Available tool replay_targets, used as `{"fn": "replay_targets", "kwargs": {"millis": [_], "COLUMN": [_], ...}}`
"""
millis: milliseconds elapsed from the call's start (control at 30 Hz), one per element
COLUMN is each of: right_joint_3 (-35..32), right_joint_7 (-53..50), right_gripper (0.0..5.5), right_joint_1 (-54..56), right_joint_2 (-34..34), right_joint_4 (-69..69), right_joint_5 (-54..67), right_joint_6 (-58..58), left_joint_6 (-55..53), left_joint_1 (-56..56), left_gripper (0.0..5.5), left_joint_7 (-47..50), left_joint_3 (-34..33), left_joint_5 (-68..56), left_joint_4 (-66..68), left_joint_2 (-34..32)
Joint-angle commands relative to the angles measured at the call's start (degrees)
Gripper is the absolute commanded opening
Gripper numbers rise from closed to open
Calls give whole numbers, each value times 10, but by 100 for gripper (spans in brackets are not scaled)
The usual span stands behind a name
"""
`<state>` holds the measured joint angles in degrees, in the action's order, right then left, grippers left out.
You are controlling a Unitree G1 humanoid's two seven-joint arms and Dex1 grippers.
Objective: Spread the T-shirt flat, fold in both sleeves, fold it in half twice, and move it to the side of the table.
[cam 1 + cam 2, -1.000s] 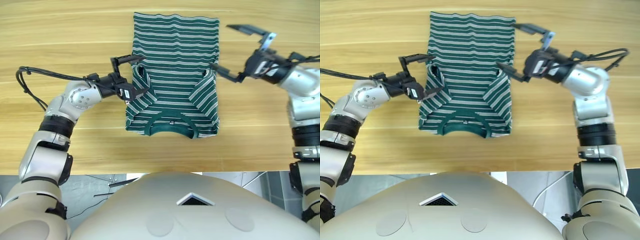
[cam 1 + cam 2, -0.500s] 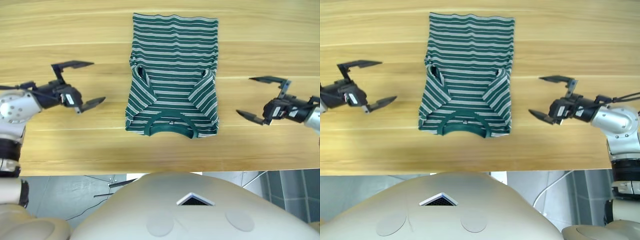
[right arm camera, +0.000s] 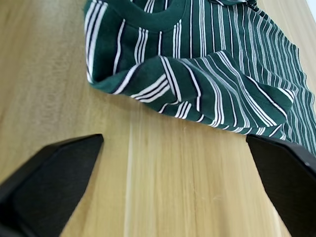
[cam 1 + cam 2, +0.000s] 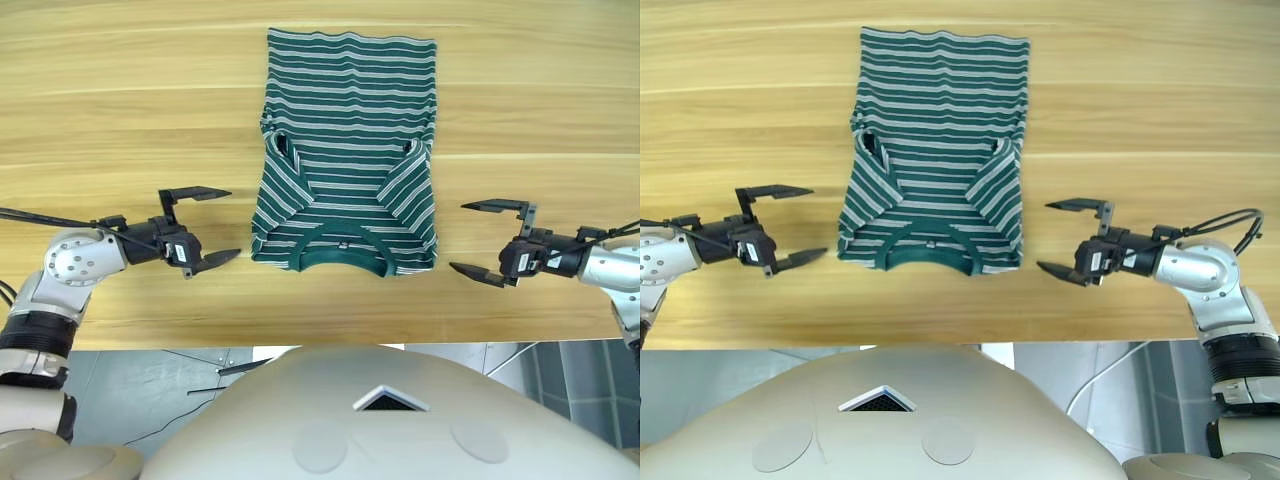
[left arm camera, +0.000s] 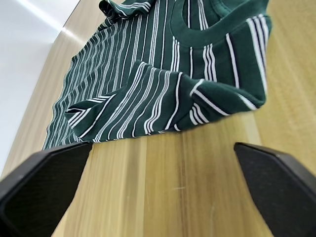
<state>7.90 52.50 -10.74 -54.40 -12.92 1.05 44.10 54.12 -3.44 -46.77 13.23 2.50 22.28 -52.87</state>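
Since half a second earlier, both arms had been drawn back inward from their wide positions, so that each gripper was placed close to the near end of the T-shirt point(image 4: 347, 150). The garment was laid in the middle of the bench point(image 4: 120, 90), with both sleeves point(image 4: 410, 190) already turned in over the body. Its long axis ran straight away from the robot, the collar point(image 4: 340, 262) at the near end and the hem point(image 4: 350, 38) at the far end. The left gripper point(image 4: 234, 222) was held just beside the left collar-end corner, its two fingers spread wide and nothing between them. The right gripper point(image 4: 458, 236) was likewise spread and empty, and was held near the right collar-end corner, a little farther off than the left was from its corner. Each gripper was pointed inward at the cloth, which lay directly ahead between the spread fingers in both wrist views. The first lengthwise halving was judged to be the step in hand. For it, the two near corners would have to be pinched and carried along the long axis to the hem.
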Motion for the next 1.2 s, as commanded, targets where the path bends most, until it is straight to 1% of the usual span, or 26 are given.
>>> {"fn": "replay_targets", "kwargs": {"millis": [33, 167, 233, 300, 367, 467, 500, 533, 600, 733, 800, 1133, 1200], "right_joint_3": [29, 46, 59, 70, 77, 83, 84, 85, 86, 87, 86, 85, 87], "right_joint_7": [15, 15, 18, 19, 19, 18, 17, 16, 15, 14, 14, 15, 16], "right_gripper": [537, 537, 507, 466, 439, 372, 359, 337, 292, 231, 187, 11, 2], "right_joint_1": [0, 18, 34, 46, 53, 60, 61, 62, 63, 58, 55, 51, 53], "right_joint_2": [11, 23, 32, 40, 47, 50, 49, 49, 48, 44, 42, 43, 45], "right_joint_4": [6, 7, -2, -8, -13, -19, -20, -21, -22, -20, -20, -13, -12], "right_joint_5": [-16, -19, -23, -29, -35, -37, -37, -38, -38, -37, -36, -34, -35], "right_joint_6": [-5, -10, -11, -13, -15, -15, -15, -15, -14, -11, -8, -9, -11], "left_joint_6": [-1, 0, 1, 2, 2, 3, 3, 4, 5, 7, 9, 15, 16], "left_joint_1": [3, 20, 36, 41, 42, 45, 47, 48, 48, 47, 47, 52, 52], "left_gripper": [540, 540, 540, 540, 540, 540, 520, 507, 464, 407, 368, 202, 175], "left_joint_7": [-9, -9, -5, -12, -19, -21, -24, -27, -34, -41, -41, -47, -51], "left_joint_3": [16, 28, 33, 42, 50, 57, 61, 65, 75, 89, 94, 116, 120], "left_joint_5": [23, 40, 56, 54, 55, 55, 54, 54, 51, 54, 57, 59, 60], "left_joint_4": [9, 31, 52, 57, 57, 59, 60, 59, 56, 56, 59, 61, 59], "left_joint_2": [9, 20, 26, 29, 28, 25, 25, 25, 26, 23, 21, 19, 19]}}
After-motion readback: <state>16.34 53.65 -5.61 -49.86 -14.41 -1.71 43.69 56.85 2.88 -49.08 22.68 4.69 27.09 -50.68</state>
